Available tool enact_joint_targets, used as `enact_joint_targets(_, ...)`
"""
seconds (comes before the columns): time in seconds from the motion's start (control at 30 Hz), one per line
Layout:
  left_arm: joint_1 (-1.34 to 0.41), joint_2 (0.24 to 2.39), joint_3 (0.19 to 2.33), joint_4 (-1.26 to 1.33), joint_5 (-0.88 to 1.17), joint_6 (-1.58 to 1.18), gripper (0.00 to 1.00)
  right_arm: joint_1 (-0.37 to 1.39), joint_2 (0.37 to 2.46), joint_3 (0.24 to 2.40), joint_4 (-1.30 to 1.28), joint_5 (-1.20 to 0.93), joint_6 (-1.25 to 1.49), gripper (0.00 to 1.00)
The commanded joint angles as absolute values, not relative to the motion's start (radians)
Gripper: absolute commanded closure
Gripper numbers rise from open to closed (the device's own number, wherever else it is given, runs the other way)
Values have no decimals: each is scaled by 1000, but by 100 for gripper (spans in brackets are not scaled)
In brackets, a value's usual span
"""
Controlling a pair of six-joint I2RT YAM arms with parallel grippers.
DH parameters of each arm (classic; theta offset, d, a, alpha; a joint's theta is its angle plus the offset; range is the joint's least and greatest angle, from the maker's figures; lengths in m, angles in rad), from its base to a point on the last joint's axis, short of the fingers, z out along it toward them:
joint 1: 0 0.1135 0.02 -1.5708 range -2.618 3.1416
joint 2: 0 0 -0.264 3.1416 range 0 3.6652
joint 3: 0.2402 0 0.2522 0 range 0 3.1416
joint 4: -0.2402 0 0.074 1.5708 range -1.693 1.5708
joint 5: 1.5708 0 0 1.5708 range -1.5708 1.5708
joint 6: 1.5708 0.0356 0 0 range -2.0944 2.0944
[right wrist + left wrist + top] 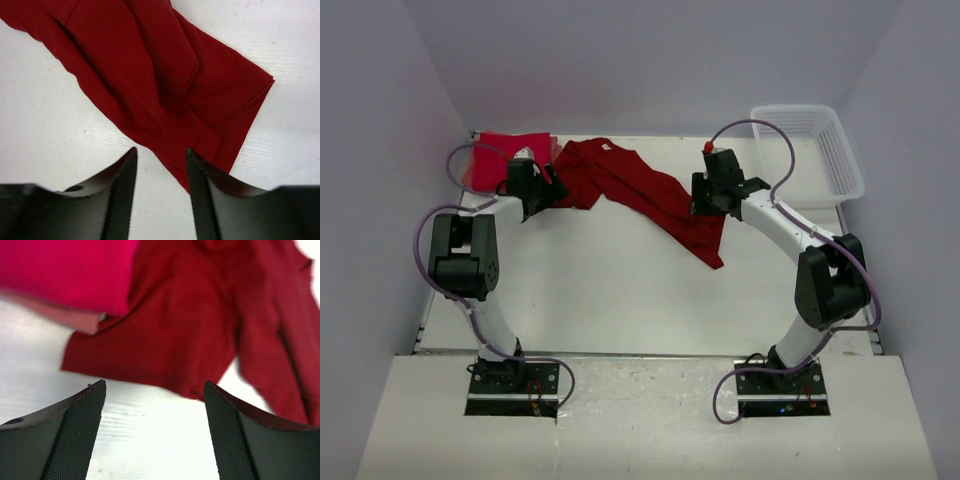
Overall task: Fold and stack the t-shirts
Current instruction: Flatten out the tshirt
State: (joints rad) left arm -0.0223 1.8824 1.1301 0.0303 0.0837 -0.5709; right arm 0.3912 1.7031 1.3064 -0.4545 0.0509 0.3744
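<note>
White tabletop (600,290): one crimson t-shirt (640,190), unfolded and crumpled, lies across the far middle. Bright red folded t-shirts (510,148) are stacked at the far left corner, just beside its sleeve. White lattice basket (810,150) stands at the far right. Left gripper (155,387), jaws wide apart, hovers near the crimson sleeve. Right gripper (161,151), jaws partly apart and gripping nothing, sits at the shirt's lower edge.
</note>
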Motion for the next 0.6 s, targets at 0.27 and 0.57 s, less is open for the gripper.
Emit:
enact_joint_targets(0.27,-138,1929,1291,134,161,-571,29,384,1681,1301,-428,58,368,65)
enact_joint_targets(0.57,-167,2158,1506,72,126,-520,40,385,1629,1289,-439,47,373,86)
